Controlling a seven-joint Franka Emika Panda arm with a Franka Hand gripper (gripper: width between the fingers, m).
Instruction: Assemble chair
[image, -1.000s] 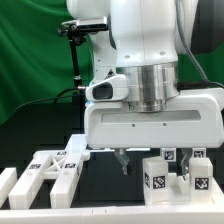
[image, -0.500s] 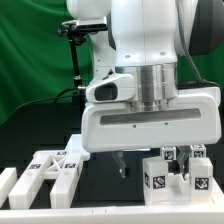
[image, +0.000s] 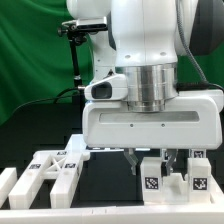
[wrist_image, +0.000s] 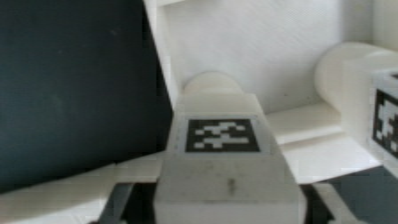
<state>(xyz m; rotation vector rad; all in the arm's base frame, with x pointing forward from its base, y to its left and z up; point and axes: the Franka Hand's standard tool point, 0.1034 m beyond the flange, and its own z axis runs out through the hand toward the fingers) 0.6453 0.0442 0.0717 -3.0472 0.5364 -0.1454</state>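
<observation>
Exterior: low, close, facing the arm (image: 150, 60) head-on. Wrist: straight down, very near. Shared: chair block (image: 152, 175) at five o'clock.

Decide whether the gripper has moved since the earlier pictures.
Yes: the gripper has closed around the tagged white block.

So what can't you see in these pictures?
Exterior view: the tagged block covers part of one finger of the claw.
Exterior view: the left edge cuts off the leftmost white part.
Wrist view: the close-up tagged piece hides whatever lies beneath it, and the second tag is cut off by the edge and blurry.
</observation>
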